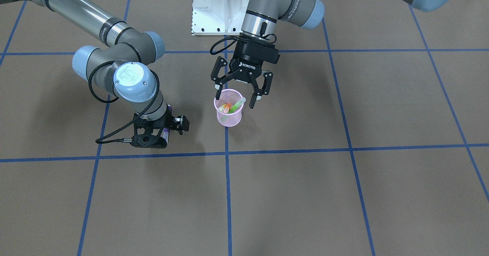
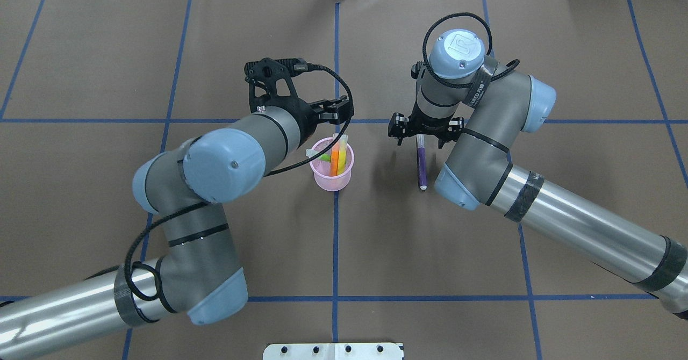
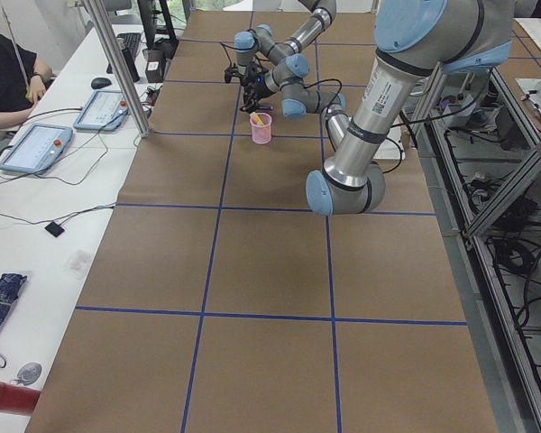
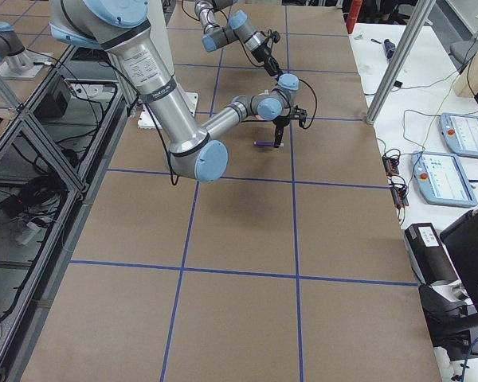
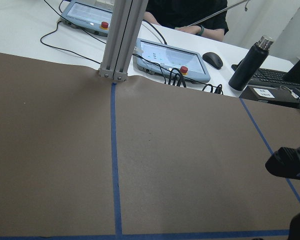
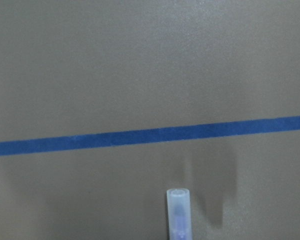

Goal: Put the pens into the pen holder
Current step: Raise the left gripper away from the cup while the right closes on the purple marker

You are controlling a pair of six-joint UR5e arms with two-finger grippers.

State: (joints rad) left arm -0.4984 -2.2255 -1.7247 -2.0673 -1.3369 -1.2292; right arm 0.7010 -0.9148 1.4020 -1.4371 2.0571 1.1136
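Purple pen on table between spread right fingers, left fingers apart above pink pen holder

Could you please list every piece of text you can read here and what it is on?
"ROBOTIQ": on the black body of the left hand.
Embossed logo on the right arm's joint cap: no clear letters.
Lettering along the arm links: too blurred to read.

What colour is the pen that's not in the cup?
The pen is purple, with a pale end. The overhead view shows it best.
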